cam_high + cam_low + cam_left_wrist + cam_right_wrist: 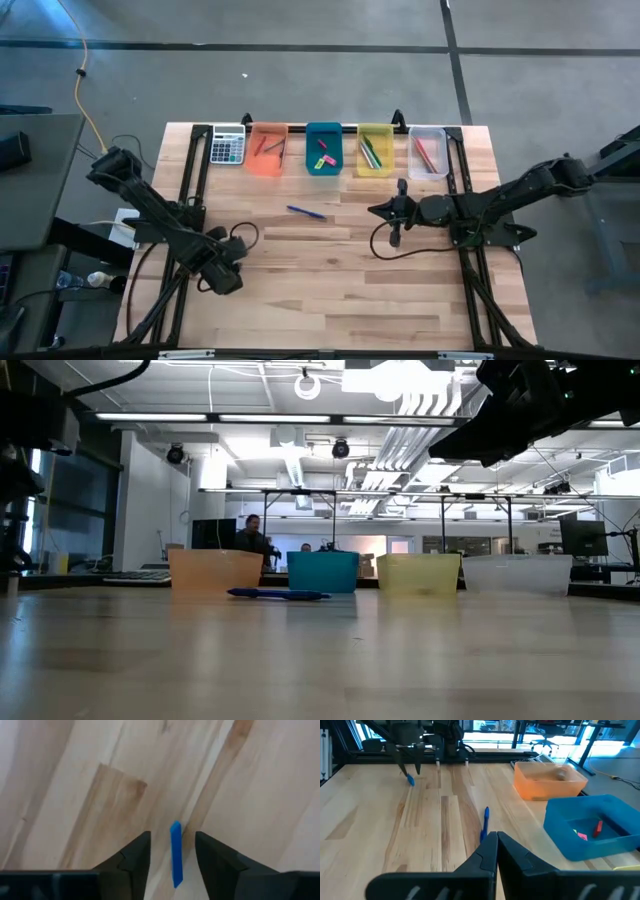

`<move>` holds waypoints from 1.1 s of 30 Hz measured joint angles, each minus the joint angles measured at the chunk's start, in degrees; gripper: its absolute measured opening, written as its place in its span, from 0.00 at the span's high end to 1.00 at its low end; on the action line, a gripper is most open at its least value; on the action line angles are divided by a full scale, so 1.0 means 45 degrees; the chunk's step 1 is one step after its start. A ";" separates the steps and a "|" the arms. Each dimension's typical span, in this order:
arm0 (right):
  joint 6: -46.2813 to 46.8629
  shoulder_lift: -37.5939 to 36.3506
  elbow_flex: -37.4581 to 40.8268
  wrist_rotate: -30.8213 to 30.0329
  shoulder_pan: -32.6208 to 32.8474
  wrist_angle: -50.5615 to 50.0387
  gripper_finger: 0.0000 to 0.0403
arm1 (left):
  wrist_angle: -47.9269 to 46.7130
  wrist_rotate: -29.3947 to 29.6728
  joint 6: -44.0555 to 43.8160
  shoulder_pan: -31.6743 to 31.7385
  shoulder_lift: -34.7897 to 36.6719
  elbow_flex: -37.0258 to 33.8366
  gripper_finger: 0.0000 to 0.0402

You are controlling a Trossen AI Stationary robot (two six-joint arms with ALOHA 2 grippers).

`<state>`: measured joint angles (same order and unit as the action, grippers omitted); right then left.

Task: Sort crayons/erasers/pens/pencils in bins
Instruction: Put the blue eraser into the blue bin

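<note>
Step in hand, as judged: lift short blue stick from 7 o'clock of pale wooden bench [330, 290] and carry to yellow translucent plastic bin [375, 127] at 12 o'clock edge, where green sticks already lie.

Right end effector [497, 836] hovers just at 3 o'clock of pen, fingers pinched almost together, nothing between them. Needs opening well before any later descent. Best to turn wrist so fingers cross pen's length, come down over its middle, close gently; thin round body likely to roll or skid on smooth wood. Lift clear of bin wall before release.

Left end effector [172, 834] sits at 7 o'clock of bench, fingers narrowly apart, straddling short blue stick [175, 855]; a gap shows on each side of it, so no grip evident.

Hard to make out:
- Short blue stick hidden under left arm from above; kind (crayon or other) unclear.
- Bin contents mostly thin sticks; exact count unreadable.
</note>
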<state>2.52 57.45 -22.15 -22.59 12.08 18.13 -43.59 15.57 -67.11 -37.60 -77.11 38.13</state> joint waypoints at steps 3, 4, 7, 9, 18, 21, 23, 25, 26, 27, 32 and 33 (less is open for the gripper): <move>0.0000 0.0000 0.0000 -0.0004 -0.0004 -0.0015 1.00 | 0.0004 -0.0431 -0.0049 -0.0005 -0.0157 0.0000 0.61; 0.0000 0.0000 0.0000 -0.0004 -0.0005 -0.0034 1.00 | 0.0010 -0.0473 -0.0049 -0.0005 -0.0216 0.0000 0.60; 0.0000 0.0000 0.0000 -0.0004 -0.0005 -0.0059 1.00 | 0.0042 -0.0476 0.0029 -0.0037 -0.0406 0.0000 0.60; 0.0000 0.0000 0.0000 -0.0009 -0.0005 -0.0063 1.00 | 0.0061 -0.0484 0.0232 -0.0054 -0.0605 0.0000 0.61; 0.0000 0.0000 0.0000 -0.0014 -0.0005 -0.0069 1.00 | 0.0215 -0.0939 0.1026 -0.0088 -0.1532 0.0000 0.73; 0.0000 0.0000 0.0000 -0.0014 -0.0005 -0.0069 1.00 | 0.0456 -0.1090 0.1444 -0.0088 -0.1827 0.0026 0.78; 0.0000 0.0000 0.0000 -0.0014 -0.0005 -0.0069 1.00 | 0.0557 -0.1163 0.1803 -0.0088 -0.1903 0.0044 0.81; 0.0000 0.0000 0.0000 -0.0014 -0.0005 -0.0069 1.00 | 0.0631 -0.1153 0.1950 -0.0088 -0.1859 0.0041 0.85; -0.0005 0.0000 0.0000 -0.0014 -0.0005 -0.0065 1.00 | 0.0648 -0.1051 0.1914 -0.0088 -0.1779 0.0026 0.87; 0.0000 0.0000 0.0000 -0.0014 -0.0005 -0.0061 1.00 | 0.0667 -0.0914 0.1799 -0.0092 -0.1660 -0.0003 0.90; 0.0006 0.0000 0.0000 -0.0014 -0.0005 -0.0049 1.00 | 0.0998 0.0145 0.1895 0.0054 -0.0493 -0.0010 0.98; 0.0015 0.0000 0.0000 -0.0014 -0.0005 -0.0049 1.00 | 0.1151 0.0320 0.1970 0.0141 -0.0247 -0.0010 0.98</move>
<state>2.59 57.45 -22.15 -22.65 12.05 17.91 -38.41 17.01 -58.24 -36.97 -78.22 38.09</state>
